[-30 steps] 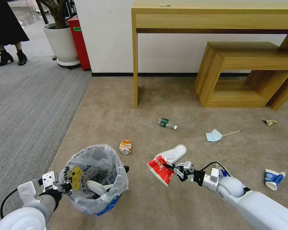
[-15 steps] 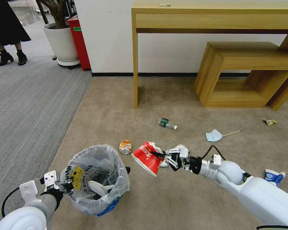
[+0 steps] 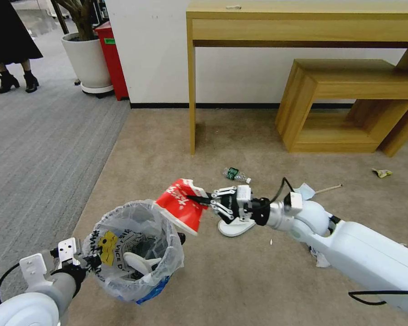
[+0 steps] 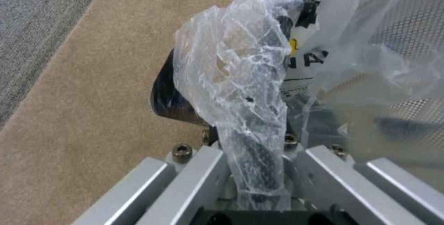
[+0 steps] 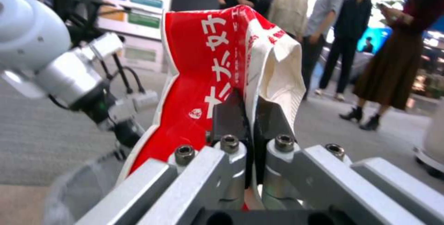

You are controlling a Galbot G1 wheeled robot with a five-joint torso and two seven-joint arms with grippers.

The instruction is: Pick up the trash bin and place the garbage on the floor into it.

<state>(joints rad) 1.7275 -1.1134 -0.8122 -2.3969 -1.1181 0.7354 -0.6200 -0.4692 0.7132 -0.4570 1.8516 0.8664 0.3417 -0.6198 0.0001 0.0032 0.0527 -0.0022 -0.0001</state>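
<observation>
1. Left gripper point(image 3: 84, 262) sits at the trash bin's point(image 3: 136, 253) 9 o'clock edge, fingers pinched together on the rim and the crinkled plastic liner point(image 4: 240, 89). In the head view the bin looks held clear of the beige floor point(image 3: 167, 136), though I can't be certain of that.

2. Right gripper point(image 3: 203, 202) reaches in from the bin's 3 o'clock side, clamped on the flattened red cup point(image 3: 180, 204). The right wrist view shows both dark pads point(image 5: 227, 115) squeezing the cup's point(image 5: 208, 79) creased wall.

3. The cup hangs tilted over the bin's rim at about 1 o'clock, partly above the opening, partly outside it.

4. Step in hand, by my reading: carrying one piece of garbage to the drop point. One white slipper point(image 3: 138, 265) already lies inside the bin.

5. The next move calls for getting the cup fully over the opening before the fingers part; a release now risks it catching the rim and tipping out.

6. Left on the carpet: another slipper point(image 3: 235, 227) under the right wrist, the green-label bottle point(image 3: 235, 174) at 12 o'clock of it, the blue mask point(image 3: 305, 190) and wooden stick point(image 3: 328, 188) toward 2 o'clock.
</observation>
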